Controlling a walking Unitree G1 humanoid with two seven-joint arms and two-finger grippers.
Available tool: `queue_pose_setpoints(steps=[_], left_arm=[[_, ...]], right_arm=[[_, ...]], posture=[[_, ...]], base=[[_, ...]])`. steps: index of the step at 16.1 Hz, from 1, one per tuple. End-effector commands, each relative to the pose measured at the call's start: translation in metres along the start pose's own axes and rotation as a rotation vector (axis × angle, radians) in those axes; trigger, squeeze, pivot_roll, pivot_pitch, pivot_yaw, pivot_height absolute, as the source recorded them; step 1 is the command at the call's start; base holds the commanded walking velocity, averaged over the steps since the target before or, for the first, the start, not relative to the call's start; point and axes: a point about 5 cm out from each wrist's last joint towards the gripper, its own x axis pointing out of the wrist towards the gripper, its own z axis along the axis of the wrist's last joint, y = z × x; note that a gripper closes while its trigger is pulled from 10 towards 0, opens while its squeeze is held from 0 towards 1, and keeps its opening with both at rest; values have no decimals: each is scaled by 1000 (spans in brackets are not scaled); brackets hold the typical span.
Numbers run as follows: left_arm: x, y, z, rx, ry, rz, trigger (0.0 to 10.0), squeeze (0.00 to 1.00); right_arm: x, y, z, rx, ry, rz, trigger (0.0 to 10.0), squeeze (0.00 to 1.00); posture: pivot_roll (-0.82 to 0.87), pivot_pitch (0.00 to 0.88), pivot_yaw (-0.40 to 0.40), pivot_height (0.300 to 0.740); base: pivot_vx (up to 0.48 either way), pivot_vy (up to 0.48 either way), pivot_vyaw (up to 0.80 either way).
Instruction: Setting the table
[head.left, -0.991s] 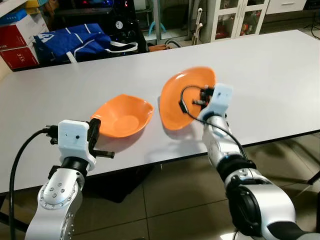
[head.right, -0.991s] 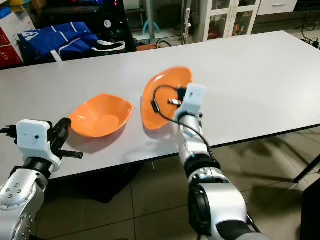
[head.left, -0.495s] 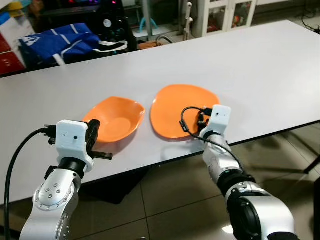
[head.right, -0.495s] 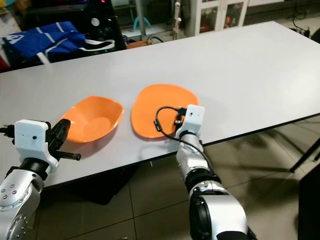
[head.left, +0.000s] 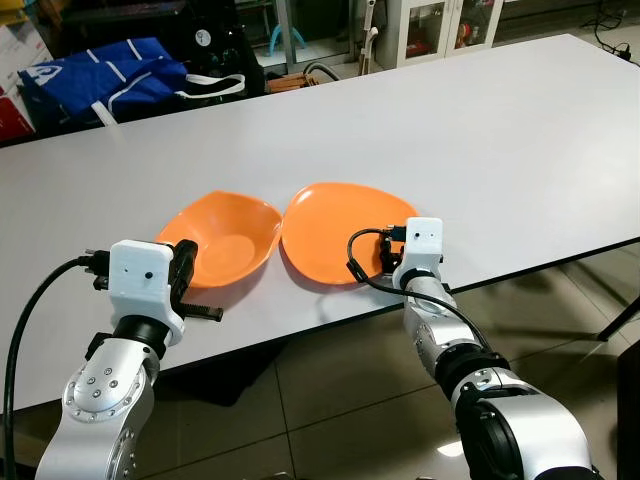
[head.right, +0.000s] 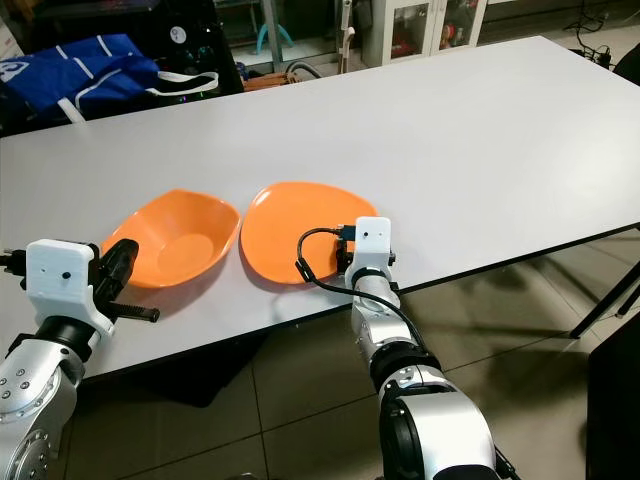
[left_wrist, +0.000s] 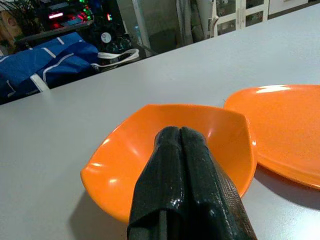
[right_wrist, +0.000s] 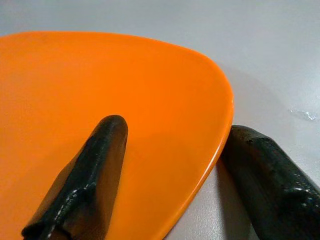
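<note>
On the big white table (head.left: 520, 140), your right gripper (right_wrist: 165, 185) has its fingers spread across the near rim of the orange plate (head.left: 335, 230), one above and one beside it, so it looks let go, though actual contact is hard to call. The plate lies flat just beside the orange bowl (head.left: 225, 235), where your left gripper (left_wrist: 182, 180) hovers pinched together holding nothing. I'd say the plate is placed, so you probably just need to back the right arm straight out without dragging it.
</note>
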Motion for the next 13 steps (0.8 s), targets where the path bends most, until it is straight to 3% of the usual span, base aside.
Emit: queue_pose_setpoints(steps=[1, 5, 6, 7, 8, 13], left_arm=[[0, 2, 4, 12, -8, -2, 10000, 0], [3, 0, 3, 9, -7, -10, 10000, 0], [5, -1, 3, 8, -10, -10, 10000, 0], [8, -1, 4, 5, -18, -7, 10000, 0], [9, -1, 4, 4, -20, -7, 10000, 0], [14, -4, 1, -10, -16, -12, 10000, 0]], right_arm=[[-11, -3, -37, -31, 169, -11, 10000, 1000], [-10, -10, -32, -141, 115, -25, 10000, 1000], [-9, -12, -27, -207, 65, -40, 10000, 1000], [-8, -10, -19, -258, 7, -31, 10000, 216], [-7, -10, -18, -263, -2, -28, 10000, 0], [-13, -17, -32, -300, 37, -29, 10000, 0]], posture=[[30, 73, 140, 740], [13, 65, 133, 740], [10, 62, 128, 740], [2, 58, 125, 740], [0, 57, 124, 740], [-17, 50, 115, 740]], base=[[0, 0, 0], [0, 0, 0], [0, 0, 0], [0, 0, 0], [0, 0, 0], [0, 0, 0]])
